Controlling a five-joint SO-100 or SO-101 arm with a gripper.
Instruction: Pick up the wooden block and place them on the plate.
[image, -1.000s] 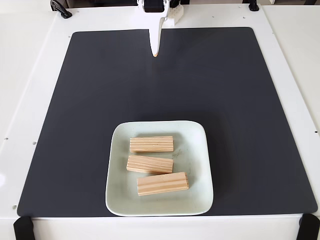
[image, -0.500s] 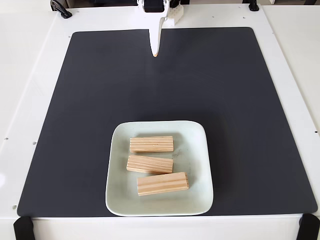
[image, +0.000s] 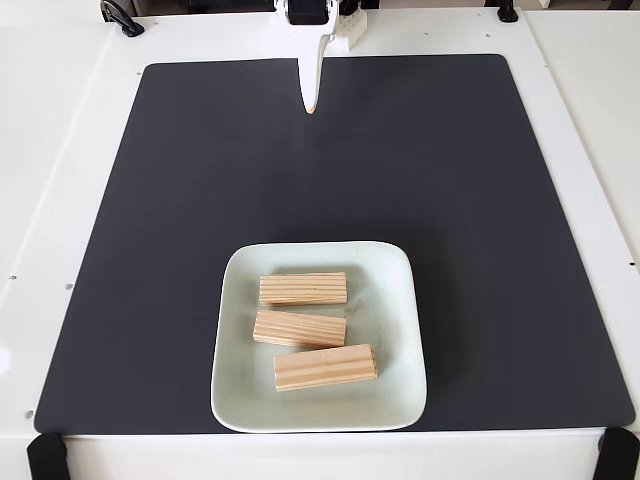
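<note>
Three wooden blocks on the plate (image: 395, 300), count them: top block (image: 303, 288), middle block (image: 299, 328) just beneath it, bottom block (image: 325, 367) nearest the plate's front rim, the last two touching. The gripper (image: 311, 104) hangs well beyond the plate's far side over the dark mat (image: 500, 200), fingers pressed together, empty.

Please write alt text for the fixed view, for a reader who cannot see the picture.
Three wooden blocks lie side by side in a pale square plate near the front edge of a black mat on a white table. The robot's white claw hangs at the far edge of the mat, away from the plate and holding nothing.
</note>
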